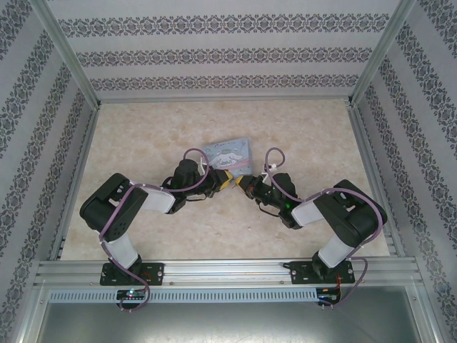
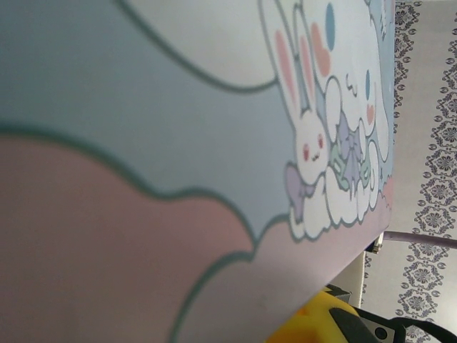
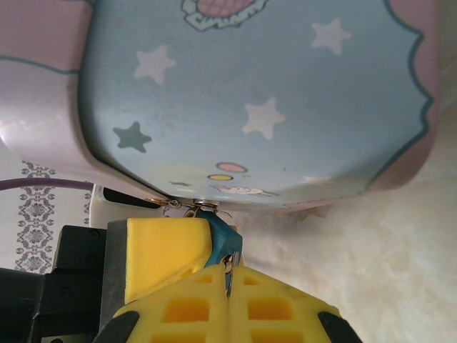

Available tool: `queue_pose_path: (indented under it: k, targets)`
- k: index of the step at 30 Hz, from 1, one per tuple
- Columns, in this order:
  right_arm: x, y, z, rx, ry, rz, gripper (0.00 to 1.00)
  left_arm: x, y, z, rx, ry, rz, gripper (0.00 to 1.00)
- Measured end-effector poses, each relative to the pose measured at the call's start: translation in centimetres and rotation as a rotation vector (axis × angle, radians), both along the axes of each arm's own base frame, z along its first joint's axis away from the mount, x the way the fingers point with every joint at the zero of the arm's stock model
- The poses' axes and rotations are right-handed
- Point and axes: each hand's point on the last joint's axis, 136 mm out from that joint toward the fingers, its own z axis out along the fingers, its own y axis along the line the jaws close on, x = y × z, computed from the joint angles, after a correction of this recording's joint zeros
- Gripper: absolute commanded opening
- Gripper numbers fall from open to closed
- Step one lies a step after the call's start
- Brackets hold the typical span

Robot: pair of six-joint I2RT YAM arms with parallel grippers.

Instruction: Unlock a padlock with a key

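At the bottom edge of the cartoon tin (image 3: 271,107), the tiny teal padlock (image 3: 223,239) hung by its thin silvery shackle (image 3: 200,207). The right fingers (image 3: 271,300) were pinched fully together on a dark sliver of key (image 3: 227,268) right under it. One of the left fingers (image 3: 164,250) sat against the padlock's side, and that pair's gap was only narrow.
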Motion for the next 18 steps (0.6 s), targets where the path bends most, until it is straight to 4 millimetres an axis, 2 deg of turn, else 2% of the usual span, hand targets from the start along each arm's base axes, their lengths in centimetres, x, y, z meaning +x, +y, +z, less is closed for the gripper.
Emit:
queue_pose_path:
  k: [11,18]
  targets:
    - [0.0,0.0,0.1,0.0,-0.005,0.001,0.0,0.0,0.0,0.1,-0.007,0.005,0.003,0.0]
    - [0.2,0.2,1.3,0.025,-0.052,0.009,0.0,0.3,0.0,1.1,-0.075,0.02,0.025,0.0]
